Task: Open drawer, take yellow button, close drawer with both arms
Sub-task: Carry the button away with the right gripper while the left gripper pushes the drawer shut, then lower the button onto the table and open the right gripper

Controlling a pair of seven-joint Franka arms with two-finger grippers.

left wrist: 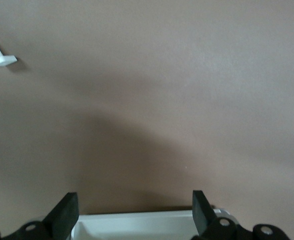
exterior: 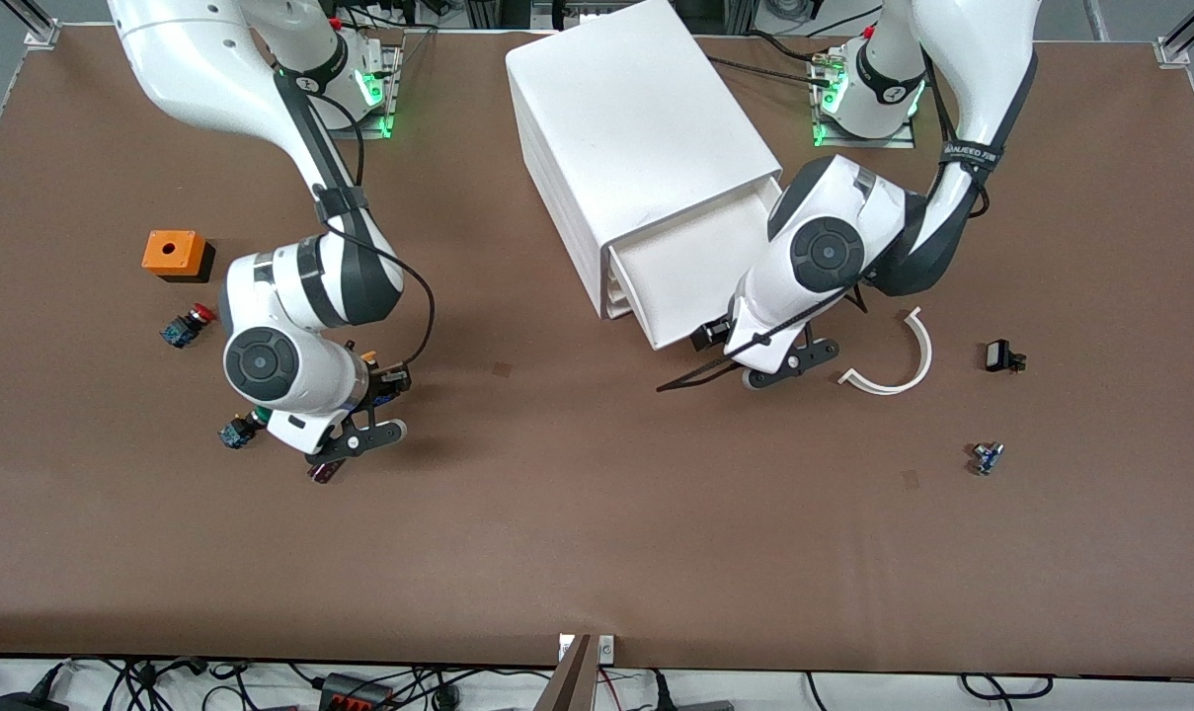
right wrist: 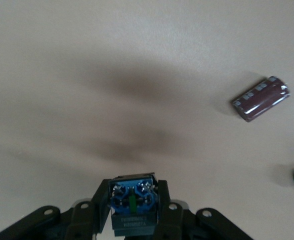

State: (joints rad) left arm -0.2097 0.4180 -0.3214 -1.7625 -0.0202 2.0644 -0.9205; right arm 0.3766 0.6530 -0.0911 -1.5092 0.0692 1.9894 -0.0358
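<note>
Right now I see the right gripper (right wrist: 132, 210) clamped on the button (right wrist: 132, 202) above the table (exterior: 597, 513), toward the right arm's end from the cabinet (exterior: 636, 138). My left gripper (left wrist: 134, 212) hangs wide open at the pulled-out drawer (exterior: 690, 272).

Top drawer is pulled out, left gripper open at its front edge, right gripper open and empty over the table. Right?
Not quite. The right gripper is shut on the button; the right wrist view shows its blue and black body clamped between the fingers, over bare table. The rest holds: the drawer is pulled out and the left gripper stands open at its front edge.
</note>
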